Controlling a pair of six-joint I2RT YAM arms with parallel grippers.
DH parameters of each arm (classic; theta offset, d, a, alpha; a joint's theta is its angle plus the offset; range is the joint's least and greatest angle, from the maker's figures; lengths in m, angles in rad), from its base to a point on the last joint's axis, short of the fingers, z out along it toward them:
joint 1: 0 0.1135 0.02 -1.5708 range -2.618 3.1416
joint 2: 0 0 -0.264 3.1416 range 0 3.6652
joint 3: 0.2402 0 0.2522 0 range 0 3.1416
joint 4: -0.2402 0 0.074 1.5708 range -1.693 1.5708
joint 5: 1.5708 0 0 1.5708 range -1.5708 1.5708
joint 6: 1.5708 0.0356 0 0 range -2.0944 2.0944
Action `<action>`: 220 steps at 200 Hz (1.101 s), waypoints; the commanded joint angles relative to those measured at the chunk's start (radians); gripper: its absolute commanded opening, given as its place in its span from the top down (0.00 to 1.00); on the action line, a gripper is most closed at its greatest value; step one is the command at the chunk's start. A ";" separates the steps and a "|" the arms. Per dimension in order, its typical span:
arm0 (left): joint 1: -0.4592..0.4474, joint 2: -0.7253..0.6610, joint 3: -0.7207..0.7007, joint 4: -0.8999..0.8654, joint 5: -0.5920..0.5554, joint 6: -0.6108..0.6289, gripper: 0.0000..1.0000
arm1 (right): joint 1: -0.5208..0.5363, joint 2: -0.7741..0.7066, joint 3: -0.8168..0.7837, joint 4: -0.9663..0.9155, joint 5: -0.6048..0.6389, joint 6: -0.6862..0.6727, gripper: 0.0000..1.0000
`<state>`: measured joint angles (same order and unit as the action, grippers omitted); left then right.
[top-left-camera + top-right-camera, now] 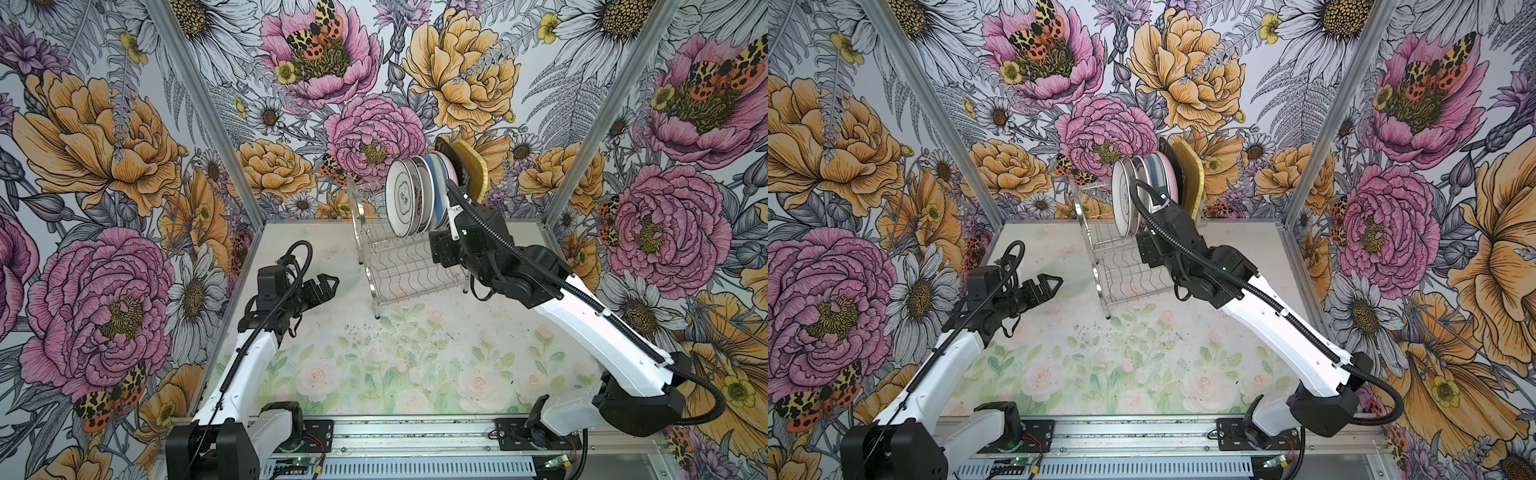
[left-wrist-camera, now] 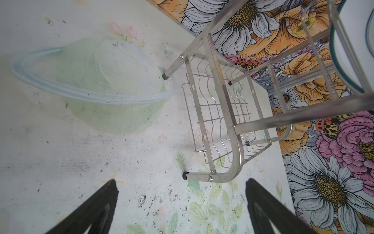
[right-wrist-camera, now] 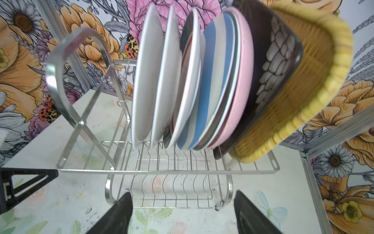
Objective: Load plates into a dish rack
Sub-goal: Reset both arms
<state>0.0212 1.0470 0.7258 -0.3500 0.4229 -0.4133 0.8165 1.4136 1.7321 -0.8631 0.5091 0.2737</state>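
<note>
Plates (image 3: 202,81) stand on edge in the top tier of the rack (image 1: 399,270), bunched twd one end: white ones first, then striped, pink, black, w/ the yellow plate (image 1: 473,174) outermost. Right jaws apart, holding nothing, close in front of the rack, level with the plates. Left jaws wide apart over the tabletop (image 1: 415,374) — off to the rack's side, well clear, empty
</note>
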 commanded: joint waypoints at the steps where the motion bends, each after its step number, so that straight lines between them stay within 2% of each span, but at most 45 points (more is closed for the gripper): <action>1: -0.015 -0.033 0.014 0.040 -0.078 0.047 0.01 | -0.062 -0.068 -0.110 0.057 -0.069 0.046 0.21; 43: -0.029 -0.027 0.011 0.060 -0.158 0.090 0.01 | -0.183 -0.204 -0.355 0.148 -0.134 0.039 0.15; 91: -0.041 -0.044 -0.031 0.140 -0.239 0.126 0.01 | -0.393 -0.297 -0.589 0.284 -0.275 -0.005 0.10; 135: -0.029 -0.023 -0.065 0.240 -0.303 0.156 0.01 | -0.561 -0.299 -0.767 0.464 -0.364 -0.064 0.01; 164: -0.002 0.008 -0.078 0.283 -0.335 0.190 0.01 | -0.656 -0.288 -0.878 0.612 -0.410 -0.079 0.01; 220: -0.001 0.101 -0.151 0.519 -0.396 0.270 0.01 | -0.795 -0.206 -1.034 0.897 -0.423 -0.141 0.01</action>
<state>0.0135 1.1137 0.6071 0.0113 0.0811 -0.2073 0.0628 1.1843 0.7582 -0.1921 0.1101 0.1768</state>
